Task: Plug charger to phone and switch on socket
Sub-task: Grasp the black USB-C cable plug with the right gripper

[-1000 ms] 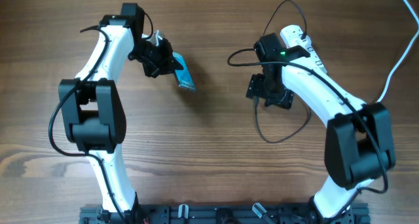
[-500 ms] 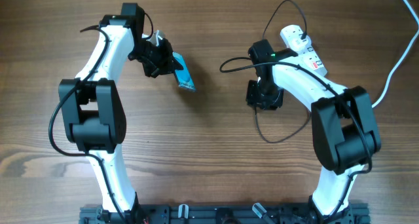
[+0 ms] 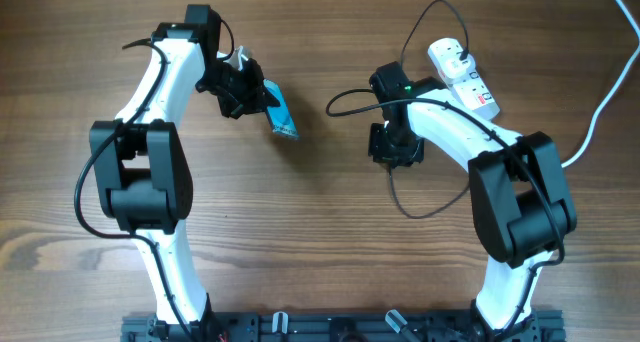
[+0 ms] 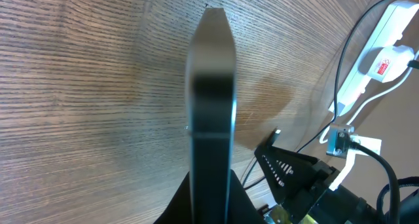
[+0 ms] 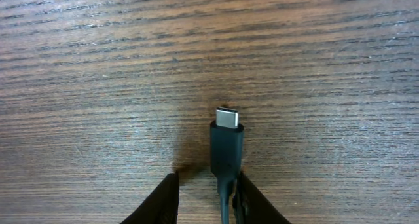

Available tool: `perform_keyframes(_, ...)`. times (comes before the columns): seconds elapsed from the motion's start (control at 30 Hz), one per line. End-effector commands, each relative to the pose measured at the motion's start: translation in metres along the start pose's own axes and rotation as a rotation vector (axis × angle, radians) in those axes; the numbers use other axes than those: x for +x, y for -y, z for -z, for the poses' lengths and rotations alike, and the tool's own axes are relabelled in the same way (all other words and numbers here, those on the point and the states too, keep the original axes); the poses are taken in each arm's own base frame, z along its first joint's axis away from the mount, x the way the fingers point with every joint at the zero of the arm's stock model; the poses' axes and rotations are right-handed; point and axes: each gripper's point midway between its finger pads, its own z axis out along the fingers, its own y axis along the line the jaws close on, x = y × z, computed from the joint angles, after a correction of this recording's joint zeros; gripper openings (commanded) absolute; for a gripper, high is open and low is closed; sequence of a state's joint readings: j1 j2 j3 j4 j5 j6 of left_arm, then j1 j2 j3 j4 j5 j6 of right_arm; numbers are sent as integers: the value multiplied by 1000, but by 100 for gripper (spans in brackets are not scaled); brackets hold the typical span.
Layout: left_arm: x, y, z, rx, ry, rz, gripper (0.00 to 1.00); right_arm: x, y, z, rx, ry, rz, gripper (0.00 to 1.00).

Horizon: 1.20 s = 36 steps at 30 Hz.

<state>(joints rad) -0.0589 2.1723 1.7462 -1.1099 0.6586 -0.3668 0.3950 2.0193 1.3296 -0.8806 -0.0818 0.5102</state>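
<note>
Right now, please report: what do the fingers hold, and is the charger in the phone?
Left fingers shut on phone, held on edge. Right fingers open, straddling tip of charger. Charger not in phone. Socket partly under right arm.

The phone (image 3: 281, 110), cyan-screened, is held tilted in the air, left of centre. The charger (image 5: 227, 145) is black with a silver tip that lies flat on the wood. Its thin cable loops back to the white socket (image 3: 465, 74), apparently plugged in there.
</note>
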Motion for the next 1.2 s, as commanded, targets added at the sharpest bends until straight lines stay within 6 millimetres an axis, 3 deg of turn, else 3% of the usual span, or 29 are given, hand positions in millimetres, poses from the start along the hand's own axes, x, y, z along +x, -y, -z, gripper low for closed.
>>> perform_keyframes(0.0, 1, 16, 15, 28, 31, -58, 4, 3, 7, -10, 33, -14, 12, 30)
perform_keyframes(0.6, 1, 16, 15, 29, 31, -58, 4, 2, 15, -10, 77, -3, 17, 29)
perform_keyframes(0.83, 1, 16, 15, 29, 32, -58, 4, 12, 19, -23, 74, -20, 19, 28)
perform_keyframes(0.97, 1, 16, 15, 29, 32, -58, 4, 13, 20, -24, 74, -21, 19, 20)
perform_keyframes(1.17, 1, 16, 15, 29, 32, -58, 4, 14, 19, -25, 70, -23, 21, 20)
